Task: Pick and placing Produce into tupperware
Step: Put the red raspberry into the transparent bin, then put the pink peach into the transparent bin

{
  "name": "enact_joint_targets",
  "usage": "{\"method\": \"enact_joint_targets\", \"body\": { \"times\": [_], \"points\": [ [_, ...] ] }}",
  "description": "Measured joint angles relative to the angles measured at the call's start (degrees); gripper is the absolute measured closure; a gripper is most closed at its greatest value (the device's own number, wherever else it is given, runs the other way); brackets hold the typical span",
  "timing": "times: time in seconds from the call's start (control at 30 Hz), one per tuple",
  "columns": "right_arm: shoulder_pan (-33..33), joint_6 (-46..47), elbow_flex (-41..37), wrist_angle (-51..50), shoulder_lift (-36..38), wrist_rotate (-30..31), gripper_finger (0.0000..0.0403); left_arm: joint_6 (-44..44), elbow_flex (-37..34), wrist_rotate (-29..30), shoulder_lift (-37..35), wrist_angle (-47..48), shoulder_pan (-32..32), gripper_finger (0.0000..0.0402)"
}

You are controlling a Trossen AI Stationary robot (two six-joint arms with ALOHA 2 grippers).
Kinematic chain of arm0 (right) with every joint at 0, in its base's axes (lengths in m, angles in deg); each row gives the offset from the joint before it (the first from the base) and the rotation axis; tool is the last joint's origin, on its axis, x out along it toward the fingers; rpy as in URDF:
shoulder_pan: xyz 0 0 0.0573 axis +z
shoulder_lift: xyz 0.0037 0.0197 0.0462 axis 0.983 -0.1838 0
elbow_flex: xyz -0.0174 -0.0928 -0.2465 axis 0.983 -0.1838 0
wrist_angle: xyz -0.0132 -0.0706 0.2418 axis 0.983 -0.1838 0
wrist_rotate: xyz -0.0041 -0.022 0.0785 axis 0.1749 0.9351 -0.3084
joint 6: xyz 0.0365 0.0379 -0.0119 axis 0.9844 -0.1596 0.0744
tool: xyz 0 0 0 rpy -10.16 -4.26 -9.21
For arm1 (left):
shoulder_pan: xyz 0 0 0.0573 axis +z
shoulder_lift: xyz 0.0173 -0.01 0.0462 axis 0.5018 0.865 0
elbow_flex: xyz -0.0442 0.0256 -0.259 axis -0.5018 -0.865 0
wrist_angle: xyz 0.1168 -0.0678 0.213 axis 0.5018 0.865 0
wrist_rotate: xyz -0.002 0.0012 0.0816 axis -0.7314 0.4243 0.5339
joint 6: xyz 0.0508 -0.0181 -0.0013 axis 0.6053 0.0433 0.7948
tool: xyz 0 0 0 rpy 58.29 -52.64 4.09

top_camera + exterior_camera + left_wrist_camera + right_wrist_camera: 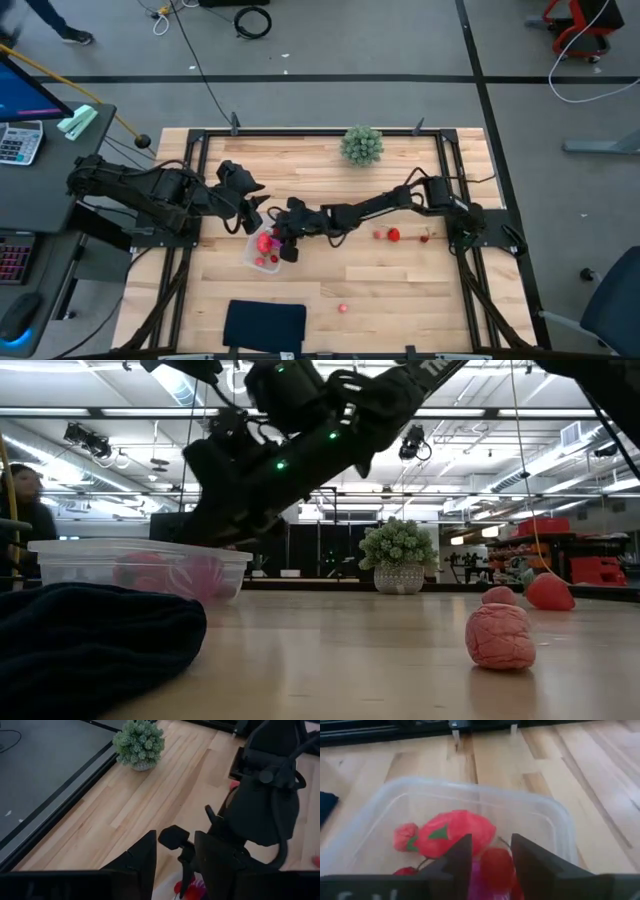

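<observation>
The clear tupperware (262,250) sits left of the table's middle and shows as a low tub (140,565) in the low view. Inside it lie a big pink-red piece (455,834), a small pink berry (405,837) and another red piece (406,870). My right gripper (492,865) reaches from the right and hangs over the tub (286,244), letting go of a small red berry. My left gripper (175,870) is partly shut and hovers just beyond the tub's far-left side (252,210), touching nothing. More red pieces (393,235) lie on the table to the right. My right gripper releases a small round red berry (495,862) from between its two fingers, coming from above and slanting down into the tub's opening. The berry is clear of the table, just above the pieces in the tub.
A green bushy plant (361,145) stands near the far edge. A black flat pad (265,325) lies at the near edge and fills the low view's left foreground (90,640). A pink piece (343,308) lies near the pad, also in the low view (500,635).
</observation>
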Motion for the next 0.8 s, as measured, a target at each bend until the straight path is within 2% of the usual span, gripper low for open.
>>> {"method": "enact_joint_targets", "body": {
  "times": [0.23, 0.33, 0.43, 0.53, 0.63, 0.7, 0.8],
  "points": [
    [-0.41, -2.97, 0.54, -3.92, 2.72, -1.0, 0.0216, -0.04, 0.0, 0.0, 0.0, 0.49, 0.0, 0.0268],
    [-0.41, -4.76, 0.54, -11.65, 7.26, -1.02, 0.0209, -0.72, 0.0, 0.0, 0.0, 0.57, 0.0, 0.0263],
    [-0.2, -4.15, 0.56, -27.69, 13.75, -1.65, 0.021, -4.55, 0.02, 0.01, 0.14, 0.55, -0.02, 0.0258],
    [0.82, 1.84, 0.65, -47.57, 20.1, -4.4, 0.0214, -10.31, 0.05, -0.39, 0.91, 0.5, -0.16, 0.0255],
    [4.03, 7.67, 0.65, -64.87, 25.65, -4.25, 0.022, -12.38, 0.08, -3.57, 3.25, -0.01, -0.11, 0.0258],
    [7.09, 10.83, 0.61, -72.74, 29.03, -0.93, 0.0223, -11.57, 0.08, -6.16, 6.1, -2.06, -0.11, 0.0261],
    [12.61, 18.82, 0.59, -78.74, 33.64, 8.54, 0.0227, -7.98, 0.07, -6.77, 11.85, -7.67, -0.43, 0.026]
  ]
}}
